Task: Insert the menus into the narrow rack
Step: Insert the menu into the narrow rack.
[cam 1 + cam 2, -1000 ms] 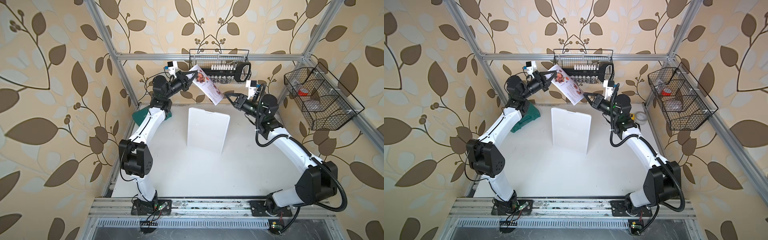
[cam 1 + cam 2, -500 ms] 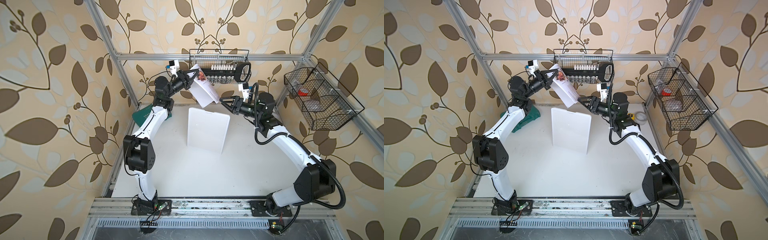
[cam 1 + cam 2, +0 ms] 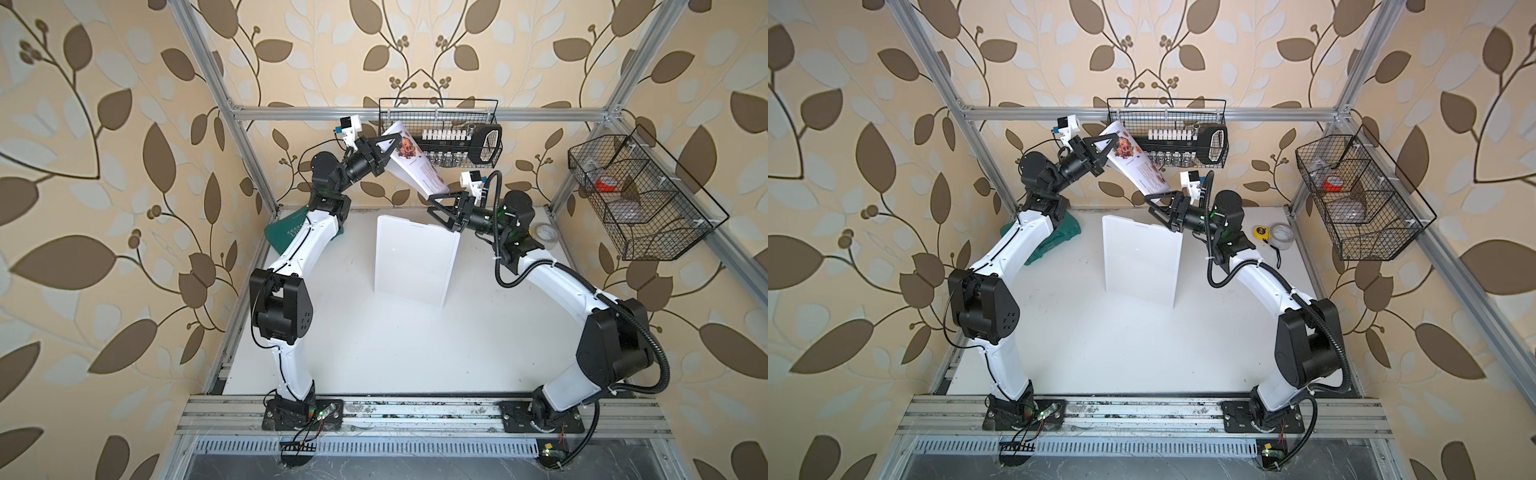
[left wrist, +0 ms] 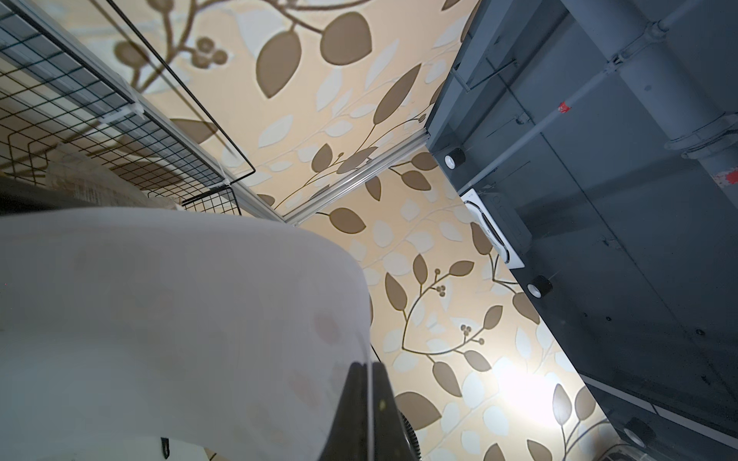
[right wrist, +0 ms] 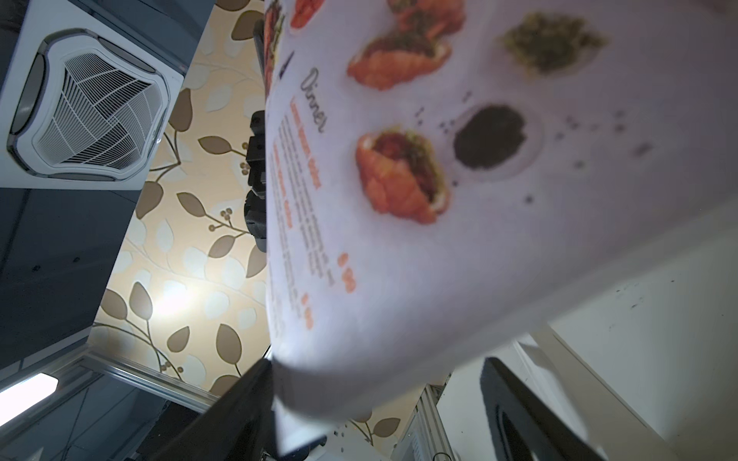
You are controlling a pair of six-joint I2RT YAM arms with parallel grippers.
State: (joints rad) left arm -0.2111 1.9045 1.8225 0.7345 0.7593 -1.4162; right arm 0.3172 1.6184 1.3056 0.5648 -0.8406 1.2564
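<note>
The menus are one pale sheet with food photos, held aloft near the back wall and slanting down to the right. My left gripper is shut on the sheet's upper edge. My right gripper is open. The sheet's lower corner hangs between its fingers and rests against one finger. The narrow rack, a frosted white panel, stands upright on the table just below and in front of the right gripper.
A green case lies under my left arm at the back left. A black wire basket hangs on the back rail right behind the sheet. Another wire basket hangs on the right. A tape roll and a yellow tape measure lie at the back right.
My right gripper's jaws have opened wide and shifted left under the sheet's lower corner. My left gripper has stayed shut on the sheet and turned it slightly.
</note>
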